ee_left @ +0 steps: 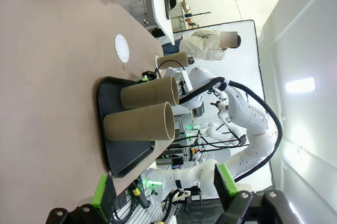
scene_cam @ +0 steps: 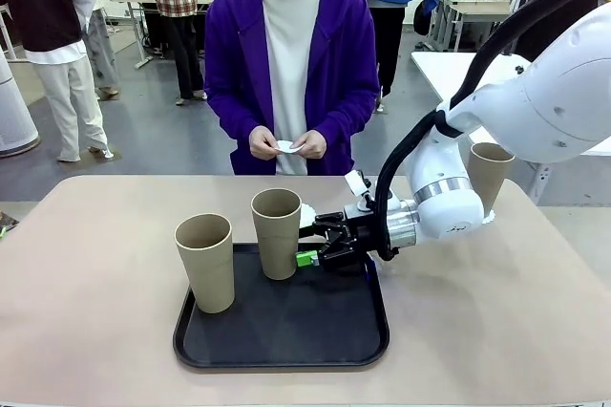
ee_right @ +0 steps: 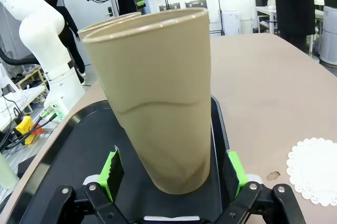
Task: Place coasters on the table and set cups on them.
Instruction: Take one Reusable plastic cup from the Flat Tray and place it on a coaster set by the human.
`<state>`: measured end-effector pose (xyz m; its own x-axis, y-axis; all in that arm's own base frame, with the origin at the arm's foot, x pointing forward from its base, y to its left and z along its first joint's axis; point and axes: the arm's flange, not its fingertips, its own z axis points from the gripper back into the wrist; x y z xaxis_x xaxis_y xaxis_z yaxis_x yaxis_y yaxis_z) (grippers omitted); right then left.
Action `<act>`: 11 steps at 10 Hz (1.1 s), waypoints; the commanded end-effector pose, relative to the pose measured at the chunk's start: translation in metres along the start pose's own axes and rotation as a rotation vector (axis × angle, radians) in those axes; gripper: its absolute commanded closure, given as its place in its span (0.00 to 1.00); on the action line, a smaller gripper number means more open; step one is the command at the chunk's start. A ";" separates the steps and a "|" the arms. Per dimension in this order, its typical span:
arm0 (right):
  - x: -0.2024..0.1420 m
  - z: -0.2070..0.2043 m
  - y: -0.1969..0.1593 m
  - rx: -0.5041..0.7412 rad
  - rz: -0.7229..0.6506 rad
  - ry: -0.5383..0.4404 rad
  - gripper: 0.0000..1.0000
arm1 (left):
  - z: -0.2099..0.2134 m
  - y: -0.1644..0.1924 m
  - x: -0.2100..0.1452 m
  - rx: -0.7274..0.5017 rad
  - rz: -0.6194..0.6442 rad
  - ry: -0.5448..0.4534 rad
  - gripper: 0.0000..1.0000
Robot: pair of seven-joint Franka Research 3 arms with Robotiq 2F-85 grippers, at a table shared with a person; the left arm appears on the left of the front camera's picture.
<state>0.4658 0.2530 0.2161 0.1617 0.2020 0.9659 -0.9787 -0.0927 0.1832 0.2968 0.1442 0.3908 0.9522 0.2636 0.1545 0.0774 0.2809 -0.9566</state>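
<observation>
Two tan cups stand on the black tray (scene_cam: 282,354): one at the left (scene_cam: 205,262) and one farther back (scene_cam: 277,232). My right gripper (scene_cam: 307,240) is open just to the right of the rear cup (ee_right: 158,103). Its green pads (ee_right: 112,169) are still short of the cup. A third cup (scene_cam: 490,176) stands on the table (scene_cam: 86,273) at the right, partly behind my right arm. A white coaster (ee_right: 316,169) lies bare on the table just beyond the tray. The person holds another coaster (scene_cam: 286,146) in both hands. My left gripper (ee_left: 163,187) hangs open, off to the side of the tray.
The person in a purple jacket (scene_cam: 234,63) stands at the table's far edge. The tray (ee_left: 118,155) sits near the front middle. Bare tabletop lies to the left (scene_cam: 86,273) and right (scene_cam: 496,311) of it. Other tables and people are farther back.
</observation>
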 end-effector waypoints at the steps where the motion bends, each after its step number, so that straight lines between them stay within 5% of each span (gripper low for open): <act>1: -0.007 -0.010 -0.012 0.009 0.009 0.003 0.00 | 0.001 0.000 0.000 -0.014 -0.014 -0.006 0.00; 11: 0.004 -0.033 -0.025 0.052 0.032 -0.013 0.00 | 0.001 0.000 0.000 -0.014 -0.014 -0.006 0.00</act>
<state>0.4810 0.2839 0.2120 0.1333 0.1867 0.9733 -0.9777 -0.1362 0.1600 0.2968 0.1442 0.3908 0.9522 0.2636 0.1545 0.0774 0.2809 -0.9566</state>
